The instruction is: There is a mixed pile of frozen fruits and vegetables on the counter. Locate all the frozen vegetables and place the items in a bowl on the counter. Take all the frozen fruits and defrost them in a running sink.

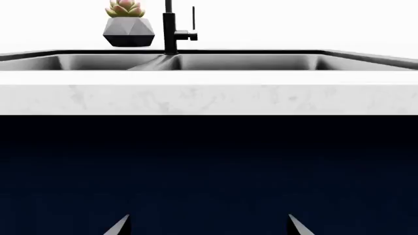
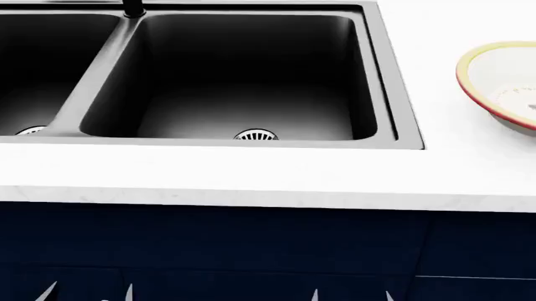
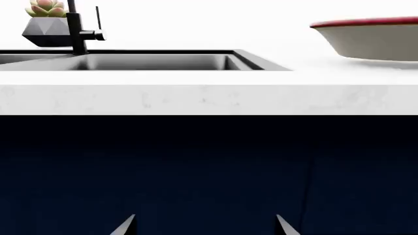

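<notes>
Both my end effectors, left [image 2: 88, 293] and right [image 2: 352, 295], hang low with fingertips apart, empty. Sink [image 2: 243, 81] ahead, bowl [image 2: 490, 84] right; no produce in view. Raising blindly, I'd risk striking the tabletop [image 2: 251, 179] edge.

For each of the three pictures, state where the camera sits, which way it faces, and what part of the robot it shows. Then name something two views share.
Head view: high, looking down into the sink and bowl; fingertip points at the bottom edge.
Left wrist view: low, facing the cabinet front; left gripper tips show.
Right wrist view: low, facing the same cabinet; right gripper tips show.
Both wrist views share the faucet and plant pot.
</notes>
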`<state>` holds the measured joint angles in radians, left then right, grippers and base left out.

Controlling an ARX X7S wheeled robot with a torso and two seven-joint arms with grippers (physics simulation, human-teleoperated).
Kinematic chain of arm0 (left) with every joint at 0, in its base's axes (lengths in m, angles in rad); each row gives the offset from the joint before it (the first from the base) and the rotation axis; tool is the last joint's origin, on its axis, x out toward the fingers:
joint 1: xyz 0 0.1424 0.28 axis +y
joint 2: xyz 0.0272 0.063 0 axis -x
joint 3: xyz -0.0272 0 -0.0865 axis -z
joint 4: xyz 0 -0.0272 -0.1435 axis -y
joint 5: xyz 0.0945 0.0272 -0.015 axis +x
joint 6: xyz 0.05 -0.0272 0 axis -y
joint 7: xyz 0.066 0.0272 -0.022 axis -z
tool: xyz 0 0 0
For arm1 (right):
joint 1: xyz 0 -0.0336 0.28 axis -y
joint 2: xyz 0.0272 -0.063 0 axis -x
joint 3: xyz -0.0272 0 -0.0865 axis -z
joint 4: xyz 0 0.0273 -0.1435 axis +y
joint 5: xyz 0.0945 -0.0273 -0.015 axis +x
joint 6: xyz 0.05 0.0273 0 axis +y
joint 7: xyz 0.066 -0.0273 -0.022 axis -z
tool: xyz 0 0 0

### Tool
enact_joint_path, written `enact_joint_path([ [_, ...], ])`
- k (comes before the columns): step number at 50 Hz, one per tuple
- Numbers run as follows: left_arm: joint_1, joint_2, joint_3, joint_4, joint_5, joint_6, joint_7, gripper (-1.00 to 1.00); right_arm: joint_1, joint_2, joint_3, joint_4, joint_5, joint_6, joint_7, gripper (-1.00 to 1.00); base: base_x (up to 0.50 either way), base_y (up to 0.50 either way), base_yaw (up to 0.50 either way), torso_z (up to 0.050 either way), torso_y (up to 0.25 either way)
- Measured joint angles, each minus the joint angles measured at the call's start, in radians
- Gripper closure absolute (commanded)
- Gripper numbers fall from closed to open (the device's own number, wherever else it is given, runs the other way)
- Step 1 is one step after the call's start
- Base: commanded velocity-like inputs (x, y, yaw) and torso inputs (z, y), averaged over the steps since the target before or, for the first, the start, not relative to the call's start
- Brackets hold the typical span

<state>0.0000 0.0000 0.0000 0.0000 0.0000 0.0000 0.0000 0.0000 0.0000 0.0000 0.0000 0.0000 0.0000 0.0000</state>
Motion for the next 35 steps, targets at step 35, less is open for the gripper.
enact_joint_path([
  [35,-0.004,-0.065,0.077,0.004,-0.067,0.006,-0.084,-1.0,-0.001,0.065,-0.088,0.003,0.035,-0.011,0.095,-1.0,0.0,-0.21,0.0,0.0,0.0],
])
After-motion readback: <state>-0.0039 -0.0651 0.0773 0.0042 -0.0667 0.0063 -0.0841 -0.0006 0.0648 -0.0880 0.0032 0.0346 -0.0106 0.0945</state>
